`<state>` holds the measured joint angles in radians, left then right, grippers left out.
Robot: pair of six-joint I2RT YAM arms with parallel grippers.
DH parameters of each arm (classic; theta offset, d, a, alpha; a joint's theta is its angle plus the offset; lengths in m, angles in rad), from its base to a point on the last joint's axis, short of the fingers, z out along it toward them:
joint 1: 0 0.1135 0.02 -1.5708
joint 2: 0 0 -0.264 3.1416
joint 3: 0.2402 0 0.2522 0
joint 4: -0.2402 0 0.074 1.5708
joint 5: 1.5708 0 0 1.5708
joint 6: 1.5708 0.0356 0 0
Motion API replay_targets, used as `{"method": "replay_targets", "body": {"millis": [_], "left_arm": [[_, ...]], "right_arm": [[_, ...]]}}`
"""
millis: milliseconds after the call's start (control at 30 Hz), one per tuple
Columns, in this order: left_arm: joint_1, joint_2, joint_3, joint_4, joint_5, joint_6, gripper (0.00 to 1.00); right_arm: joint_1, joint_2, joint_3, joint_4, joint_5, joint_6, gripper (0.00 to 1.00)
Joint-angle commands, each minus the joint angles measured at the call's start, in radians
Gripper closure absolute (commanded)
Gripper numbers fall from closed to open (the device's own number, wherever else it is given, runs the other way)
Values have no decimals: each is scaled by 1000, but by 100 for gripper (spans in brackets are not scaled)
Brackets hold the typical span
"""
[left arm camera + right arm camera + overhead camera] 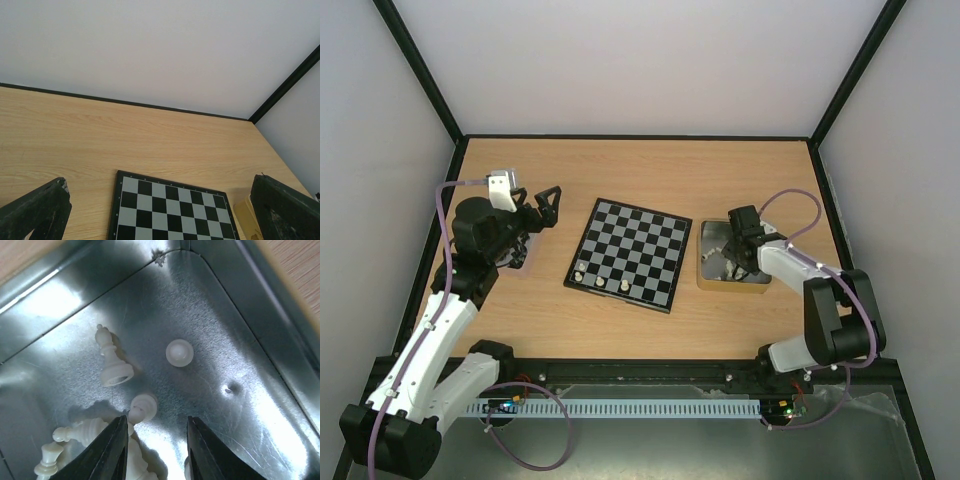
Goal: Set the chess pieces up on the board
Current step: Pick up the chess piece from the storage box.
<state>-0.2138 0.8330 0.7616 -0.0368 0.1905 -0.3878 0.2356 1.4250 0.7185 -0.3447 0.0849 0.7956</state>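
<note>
The board lies mid-table with three cream pieces on its near-left row; its far part shows in the left wrist view. My right gripper is open, down inside the silvery tin. In the right wrist view its jaws stand apart over the tin floor. A cream pawn lies by the left fingertip, a lying bishop and an upright pawn beyond, several more at lower left. My left gripper is open and empty, left of the board.
Black-framed white walls enclose the table. A second tin sits partly hidden under the left arm. The right tin's cream side shows beside the board in the left wrist view.
</note>
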Motion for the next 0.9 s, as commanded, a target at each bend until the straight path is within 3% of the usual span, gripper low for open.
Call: {"method": "replay_targets", "body": {"millis": [0, 367, 533, 867], "left_arm": [[-2, -3, 0, 9, 0, 8, 1], [-4, -4, 0, 9, -2, 8, 1], [-2, -3, 0, 9, -3, 9, 1], [-2, 8, 1, 9, -5, 7, 1]], "right_arm": [[-3, 38, 14, 18, 7, -47, 68], [-4, 110, 49, 32, 50, -107, 82], [-3, 100, 69, 15, 100, -124, 95], [64, -12, 163, -71, 109, -147, 95]]}}
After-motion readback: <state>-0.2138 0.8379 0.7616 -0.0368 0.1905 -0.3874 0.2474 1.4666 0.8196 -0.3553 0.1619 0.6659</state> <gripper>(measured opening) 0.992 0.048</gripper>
